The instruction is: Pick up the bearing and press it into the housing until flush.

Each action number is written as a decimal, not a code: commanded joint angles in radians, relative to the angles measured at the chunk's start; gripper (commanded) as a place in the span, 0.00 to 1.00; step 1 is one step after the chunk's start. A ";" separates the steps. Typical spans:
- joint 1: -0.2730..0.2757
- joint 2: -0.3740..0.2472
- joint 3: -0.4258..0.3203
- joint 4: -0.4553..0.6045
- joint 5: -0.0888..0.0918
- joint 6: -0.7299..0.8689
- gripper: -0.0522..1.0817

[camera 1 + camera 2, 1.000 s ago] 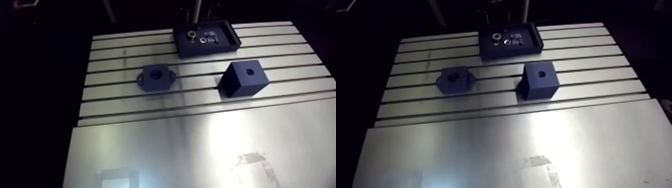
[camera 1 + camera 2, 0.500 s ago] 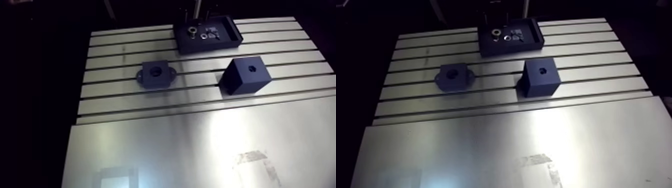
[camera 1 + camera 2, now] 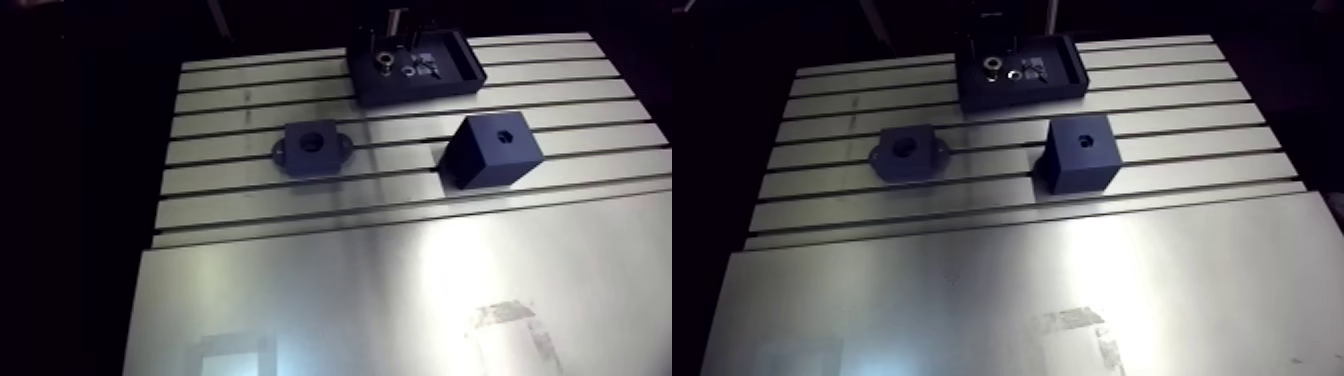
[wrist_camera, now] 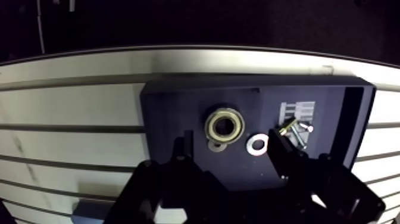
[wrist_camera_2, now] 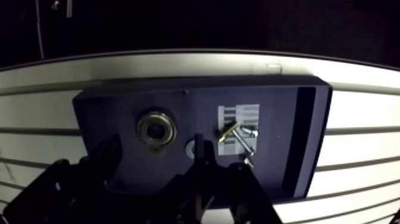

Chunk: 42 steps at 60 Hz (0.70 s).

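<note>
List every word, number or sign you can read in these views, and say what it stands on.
No text can be read in either view.
The pale striped patch on the floor of the dark tray: bars only, too blurred to show any characters.
The bearing: no marking visible.

Slotted table (image 3: 400, 280) — dark tray (image 3: 420, 95), housing (image 3: 313, 150), block (image 3: 492, 152).

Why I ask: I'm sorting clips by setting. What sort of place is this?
Probably a lab assembly bench: a slotted aluminium table, a dark parts tray holding a bearing and screws, and a flanged housing.
</note>
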 commanded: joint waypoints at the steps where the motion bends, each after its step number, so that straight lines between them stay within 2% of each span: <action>1: 0.000 0.009 0.002 -0.002 0.001 -0.003 0.30; 32: 0.003 0.021 -0.004 -0.005 0.001 -0.003 0.33; 34: 0.003 0.021 -0.003 -0.005 0.001 -0.003 0.37; 42: 0.003 0.021 -0.003 -0.005 0.001 -0.003 0.38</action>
